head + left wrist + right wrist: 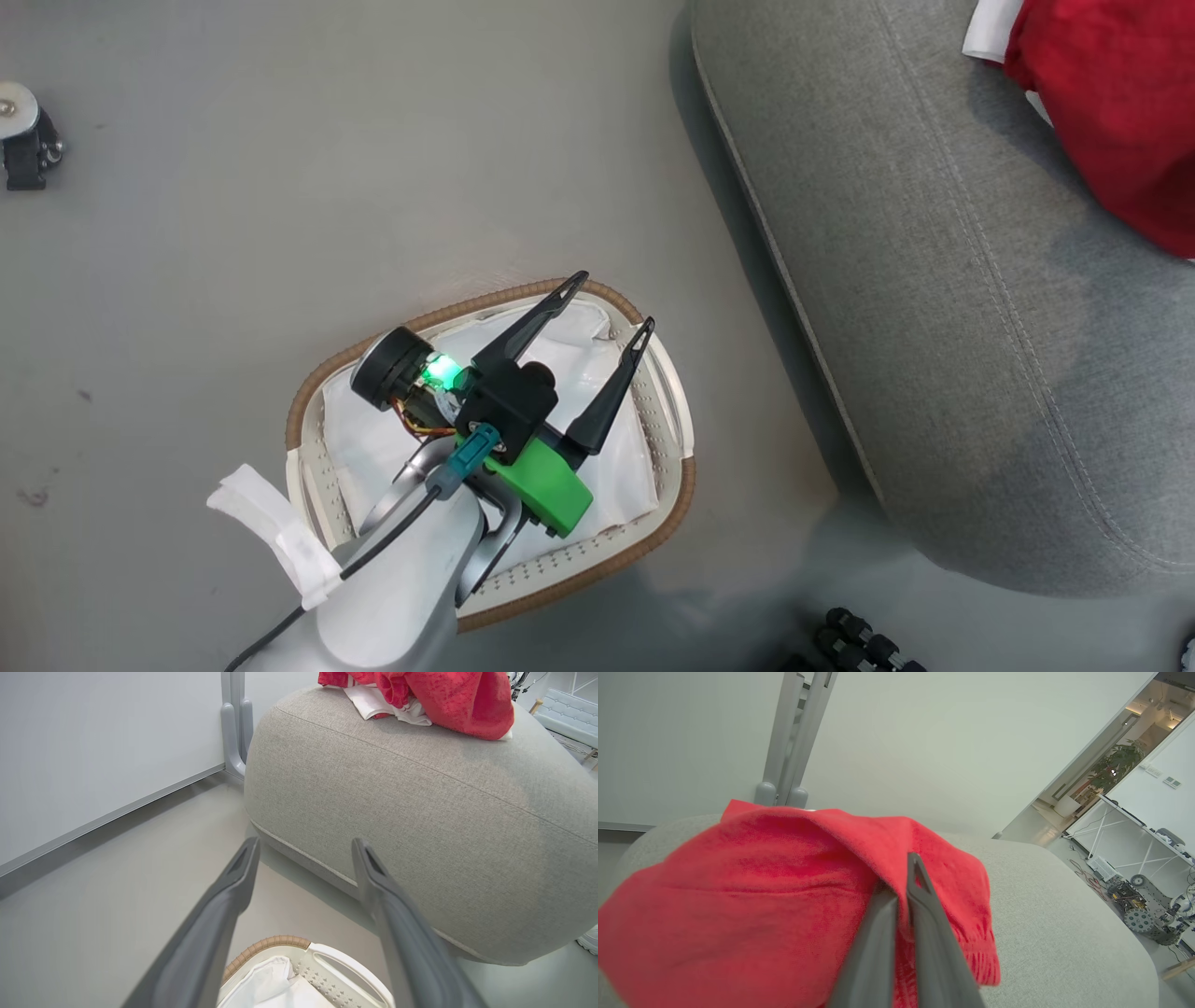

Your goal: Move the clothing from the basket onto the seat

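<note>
Most of the right half of the head view is taken up by the seat (934, 280), its grey woven top running from the upper middle to the lower right corner. The clothing (1111, 103) lies on it at the upper right corner, a red heap with a scrap of white at its left edge. In the left wrist view the heap sits at the top of the frame on the seat's rounded crown, red draped over white.

The basket (653, 401) stands on the floor (280, 187) at the lower centre of the head view, near the seat's edge but apart from it. Inside it I see the white lining cloth (373, 439) and nothing red, though the arm hides part of the inside.

The left gripper (616, 299) hovers over the basket, fingers spread wide with nothing between them. The right gripper (901, 877), at the lower centre of its own view, is clenched. Its fingers are pressed together and a fold of the red cloth seems to be nipped at the tips, the rest spreading over the grey upholstery to the lower left.

By my reading the task is at its last step: the garments are on the seat and the basket looks emptied. The next move calls for the right claw to let go of the cloth and lift clear without dragging it off the seat. A look under the left arm would then confirm that nothing red is left behind.
</note>
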Robot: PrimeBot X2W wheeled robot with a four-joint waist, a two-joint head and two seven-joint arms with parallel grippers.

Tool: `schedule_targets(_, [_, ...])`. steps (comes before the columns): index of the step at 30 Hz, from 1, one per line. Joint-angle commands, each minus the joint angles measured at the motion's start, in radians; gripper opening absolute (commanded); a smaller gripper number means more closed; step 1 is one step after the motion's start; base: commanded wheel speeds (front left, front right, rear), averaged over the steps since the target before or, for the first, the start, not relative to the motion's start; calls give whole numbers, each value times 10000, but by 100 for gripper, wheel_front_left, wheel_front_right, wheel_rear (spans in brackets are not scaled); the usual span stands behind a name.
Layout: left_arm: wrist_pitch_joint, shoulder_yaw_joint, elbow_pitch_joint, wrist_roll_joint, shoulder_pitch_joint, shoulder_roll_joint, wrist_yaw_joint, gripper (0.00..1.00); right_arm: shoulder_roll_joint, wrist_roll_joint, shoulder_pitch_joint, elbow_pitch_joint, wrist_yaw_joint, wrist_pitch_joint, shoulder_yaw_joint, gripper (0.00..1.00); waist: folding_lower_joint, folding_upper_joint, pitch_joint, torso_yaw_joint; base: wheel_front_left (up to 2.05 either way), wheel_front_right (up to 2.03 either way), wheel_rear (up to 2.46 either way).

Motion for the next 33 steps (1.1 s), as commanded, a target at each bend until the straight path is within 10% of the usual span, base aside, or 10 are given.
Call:
schedule_targets(1, [-3,64,-41,115,-71,103,24,100,93,-101,154,138,-14,-21,-85,12,-2,-1,188,125,0,0,0])
schedule_targets(4, [-3,97,-28,136,-15,197,28,100,290,-177,195,334,-14,-21,-182,15,-2,-1,223,51,0,0,0])
schedule_targets(8, [-3,126,24,122,40,240,78,100,469,-253,299,368,-14,-20,-144,47,-2,-1,193,-87,0,0,0])
schedule_targets(10, [-3,133,45,94,84,242,81,100,490,-273,350,300,-14,-19,-84,100,-2,-1,129,-156,0,0,0])
schedule_targets(33, [-3,1642,-310,-672,1216,-470,142,100,358,-171,2111,-848,-14,-19,1093,100,-2,-1,-2544,348,0,0,0])
